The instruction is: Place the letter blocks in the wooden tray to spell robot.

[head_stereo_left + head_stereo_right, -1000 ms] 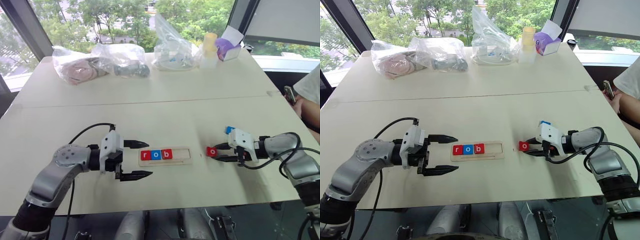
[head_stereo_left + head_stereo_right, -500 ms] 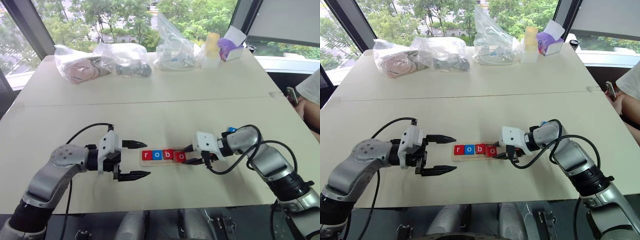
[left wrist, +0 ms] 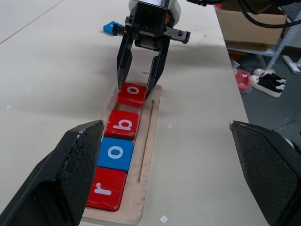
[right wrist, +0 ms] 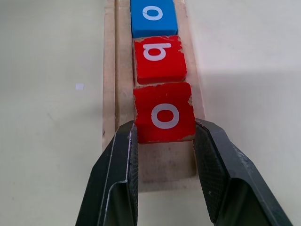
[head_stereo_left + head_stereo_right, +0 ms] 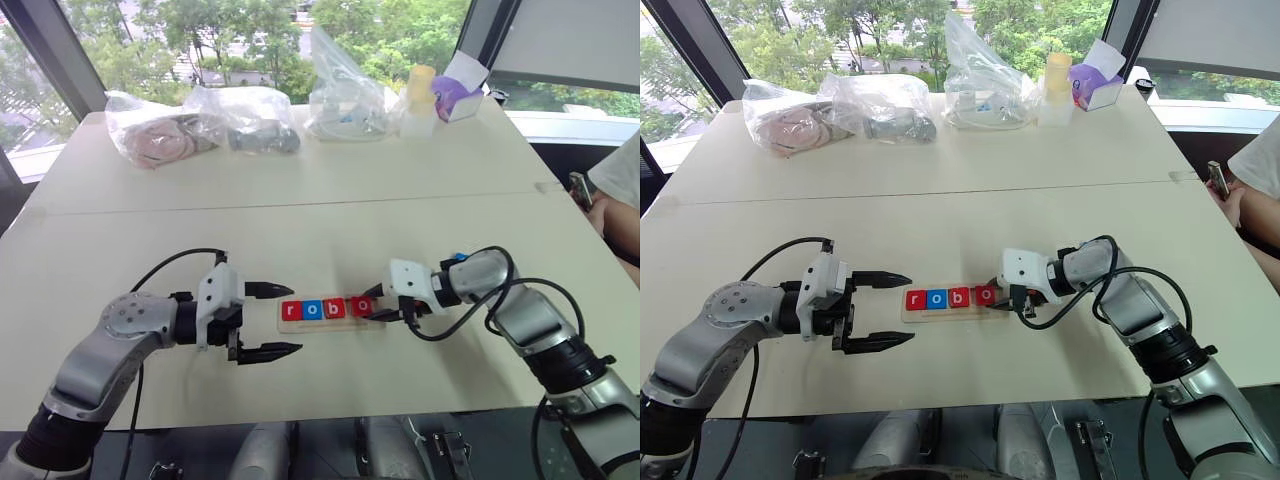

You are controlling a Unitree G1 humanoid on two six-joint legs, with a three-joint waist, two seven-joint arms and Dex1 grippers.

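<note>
The wooden tray (image 5: 330, 325) lies mid-table with a red r (image 5: 292, 311), a blue o (image 5: 313, 310), a red b (image 5: 335, 308) and a red o (image 5: 360, 307) in a row. My right gripper (image 5: 374, 306) reaches in from the tray's right end. Its fingers (image 4: 123, 160) press both sides of the red o block (image 4: 164, 113), which rests in the tray slot (image 4: 160, 162) just after the b. My left gripper (image 5: 272, 320) hovers open just left of the tray, holding nothing. A blue block (image 3: 112, 27) lies on the table behind my right arm.
Several clear plastic bags (image 5: 205, 125), a yellow-capped bottle (image 5: 418, 100) and a purple-and-white box (image 5: 458, 92) line the table's far edge. A person (image 5: 620, 195) sits at the right edge with a phone. A seam (image 5: 300, 207) crosses the tabletop.
My right gripper carried the red o block leftward from the table right of the tray into the slot beside the b. The left gripper stayed put.
</note>
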